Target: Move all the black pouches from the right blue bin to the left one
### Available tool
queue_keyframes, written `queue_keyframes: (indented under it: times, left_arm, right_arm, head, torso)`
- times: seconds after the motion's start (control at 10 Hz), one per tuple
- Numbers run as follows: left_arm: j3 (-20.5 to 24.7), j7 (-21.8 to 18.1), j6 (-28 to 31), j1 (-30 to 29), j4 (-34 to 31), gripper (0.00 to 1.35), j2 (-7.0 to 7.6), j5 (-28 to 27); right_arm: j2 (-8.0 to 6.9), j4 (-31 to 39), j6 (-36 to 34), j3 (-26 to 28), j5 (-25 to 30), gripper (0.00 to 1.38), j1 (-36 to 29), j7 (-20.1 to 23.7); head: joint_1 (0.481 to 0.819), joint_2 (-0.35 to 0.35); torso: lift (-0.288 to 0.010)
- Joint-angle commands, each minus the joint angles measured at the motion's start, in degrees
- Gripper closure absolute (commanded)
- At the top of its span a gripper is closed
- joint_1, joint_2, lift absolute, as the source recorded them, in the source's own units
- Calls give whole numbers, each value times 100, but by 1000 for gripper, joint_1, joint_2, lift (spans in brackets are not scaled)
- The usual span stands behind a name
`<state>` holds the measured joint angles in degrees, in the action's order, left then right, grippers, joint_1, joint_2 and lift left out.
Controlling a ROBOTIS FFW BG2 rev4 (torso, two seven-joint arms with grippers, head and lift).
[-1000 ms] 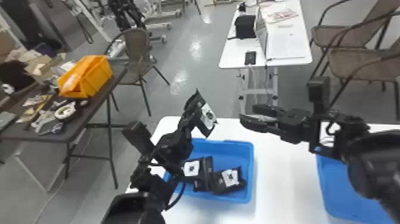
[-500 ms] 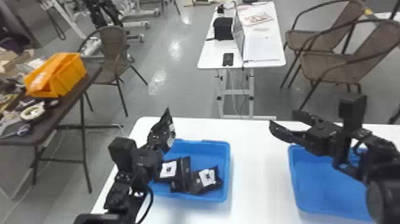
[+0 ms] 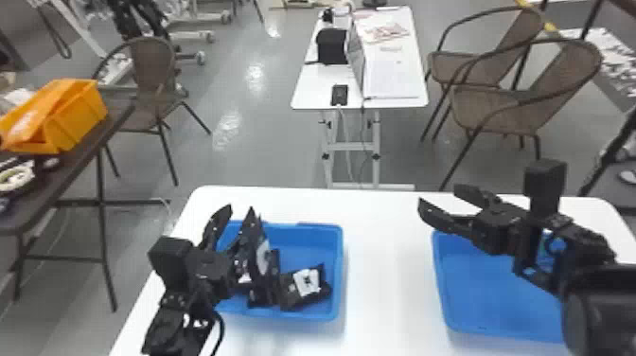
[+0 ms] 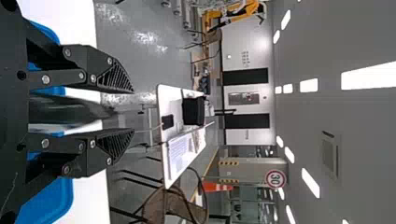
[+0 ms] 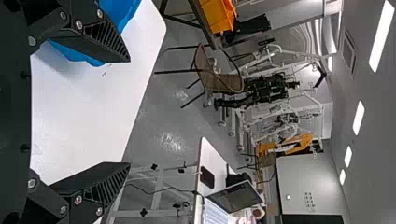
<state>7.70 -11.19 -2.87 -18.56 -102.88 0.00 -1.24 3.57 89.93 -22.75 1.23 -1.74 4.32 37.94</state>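
The left gripper is over the left side of the left blue bin, fingers apart. A black pouch with a white label hangs upright by its fingers, low toward the bin. The left wrist view has this dark, blurred pouch between the spread fingers of the left gripper, with gaps on both sides. More pouches lie in that bin, one with its white label facing up. The right gripper stands open above the back left corner of the right blue bin; its fingers are wide apart around nothing in the right wrist view.
Both bins stand on a white table, with a strip of tabletop between them. A dark side table with an orange bin is at the left. Behind are a small white table and chairs.
The left gripper's fingers have opened, and the pouch they held has dropped lower toward the left bin. The right gripper has shifted right, over the right bin's edge. The head view has swung.
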Motion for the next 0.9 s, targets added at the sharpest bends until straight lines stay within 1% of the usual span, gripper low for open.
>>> queue_keyframes:
  times: [0.0,0.1,0.2,0.3,0.4,0.5,0.6,0.7,0.8]
  left_arm:
    - [-14,3,-355,28,4,33,-15,168]
    - [-67,3,-548,63,-13,110,-15,265]
    - [-93,20,-847,2,-66,116,-15,361]
    - [-85,179,-917,-236,-338,116,-15,388]
    - [-49,425,-1102,-614,-576,108,-15,388]
    - [3,530,-1383,-1009,-690,87,-15,379]
    - [39,600,-1480,-1396,-822,75,-15,273]
    - [74,636,-1462,-1703,-989,75,-15,54]
    - [135,653,-1427,-1906,-1085,73,-15,-87]
  right_arm:
    - [3,25,166,9,-1,254,-107,-6]
    - [-23,34,509,79,-98,254,-291,-50]
    - [-41,306,772,106,-37,254,-617,-252]
    - [-58,816,974,79,218,254,-1091,-683]
    - [-146,1176,1317,79,174,254,-1627,-1123]
    - [-260,1449,1678,114,95,254,-2128,-1492]
    - [-331,1625,1985,185,16,254,-2541,-1597]
    - [-362,1792,2205,237,-37,254,-2928,-1606]
    - [-362,1950,2275,255,-28,254,-3262,-1606]
  head:
    - [695,138]
    - [695,137]
    - [695,135]
    - [695,125]
    - [695,115]
    - [695,118]
    - [695,122]
    - [695,129]
    - [695,134]
  torso:
    - [10]
    - [10]
    - [10]
    - [10]
    - [10]
    - [10]
    - [10]
    - [10]
    - [10]
